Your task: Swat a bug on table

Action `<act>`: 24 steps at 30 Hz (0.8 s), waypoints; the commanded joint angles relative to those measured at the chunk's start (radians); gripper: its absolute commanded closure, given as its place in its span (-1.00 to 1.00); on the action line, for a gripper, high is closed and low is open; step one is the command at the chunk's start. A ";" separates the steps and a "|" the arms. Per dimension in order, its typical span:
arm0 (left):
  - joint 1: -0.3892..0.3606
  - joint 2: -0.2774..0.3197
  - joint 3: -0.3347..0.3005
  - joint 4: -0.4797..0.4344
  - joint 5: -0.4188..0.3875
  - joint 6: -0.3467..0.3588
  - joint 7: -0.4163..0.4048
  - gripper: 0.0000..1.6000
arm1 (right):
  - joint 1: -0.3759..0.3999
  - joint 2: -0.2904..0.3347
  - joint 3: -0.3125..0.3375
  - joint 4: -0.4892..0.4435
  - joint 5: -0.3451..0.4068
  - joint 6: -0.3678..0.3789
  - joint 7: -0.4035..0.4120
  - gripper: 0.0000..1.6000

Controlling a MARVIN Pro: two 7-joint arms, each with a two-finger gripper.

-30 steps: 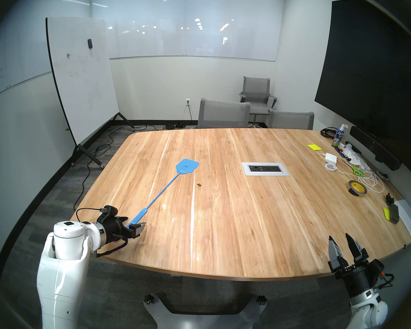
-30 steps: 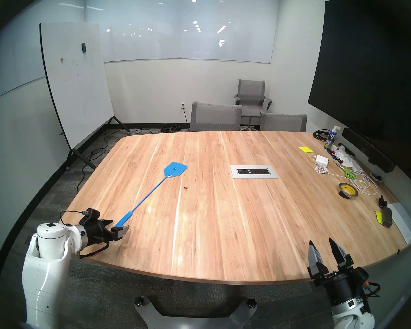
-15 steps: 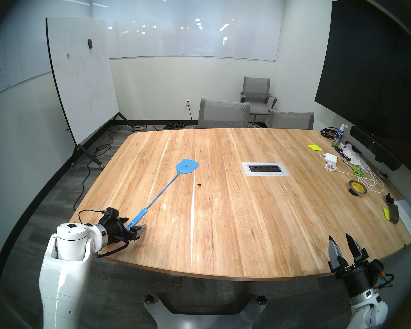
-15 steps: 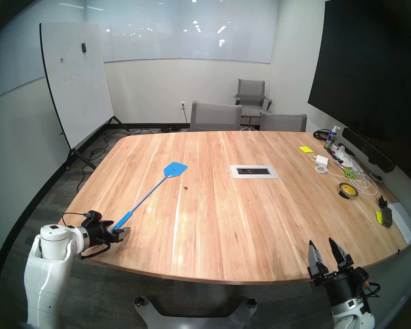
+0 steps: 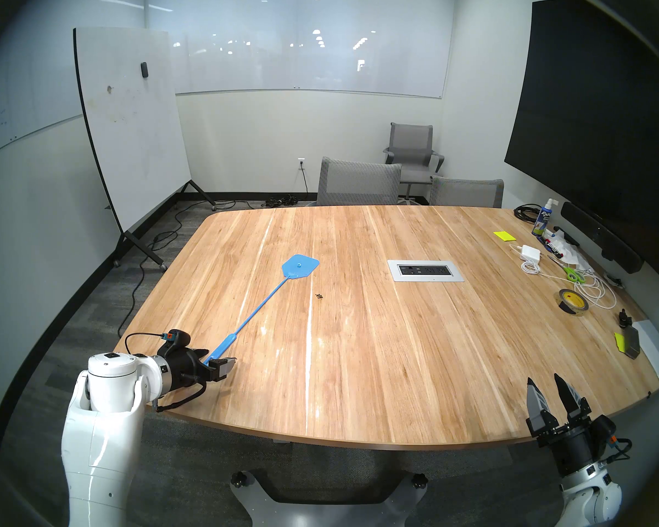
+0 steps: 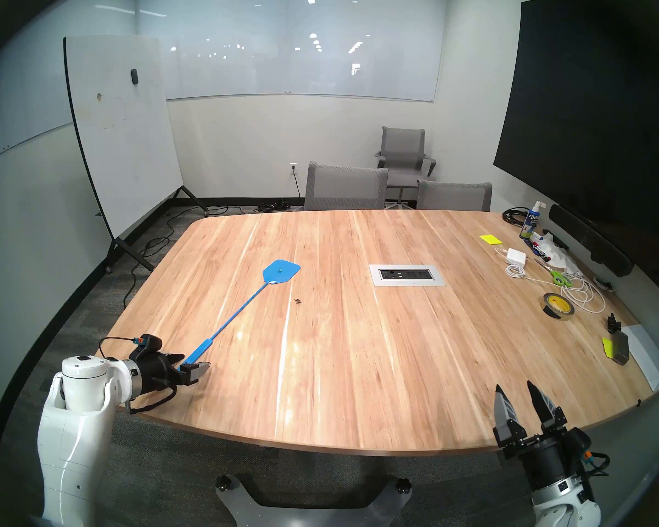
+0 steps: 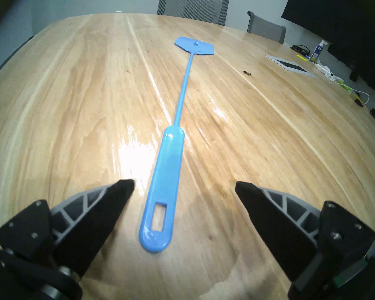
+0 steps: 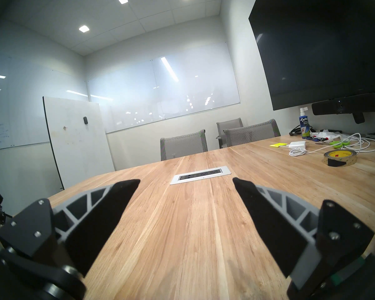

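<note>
Your left fingers [image 7: 121, 197] stand open astride the swatter [image 7: 160, 197] handle; its long axis runs straight ahead. Bug [image 7: 247, 73] lies ahead-right. Right fingers [image 8: 121, 195] open, idle.

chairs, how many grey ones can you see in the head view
3. One chair is pushed in at the table's far edge, a second sits beside it to the right, and a third stands behind them near the back wall. More could be hidden out of frame.

Wood-plank table [image 5: 358, 362], blue swatter [image 5: 259, 309] lying flat, bug [image 5: 319, 296] beside it, tape roll [image 5: 573, 303], scissors [image 5: 571, 273]
</note>
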 commanded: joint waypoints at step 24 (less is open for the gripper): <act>0.041 -0.066 0.051 -0.103 -0.025 0.097 -0.016 -1.00 | -0.001 0.002 -0.001 -0.015 0.006 -0.001 -0.001 -1.00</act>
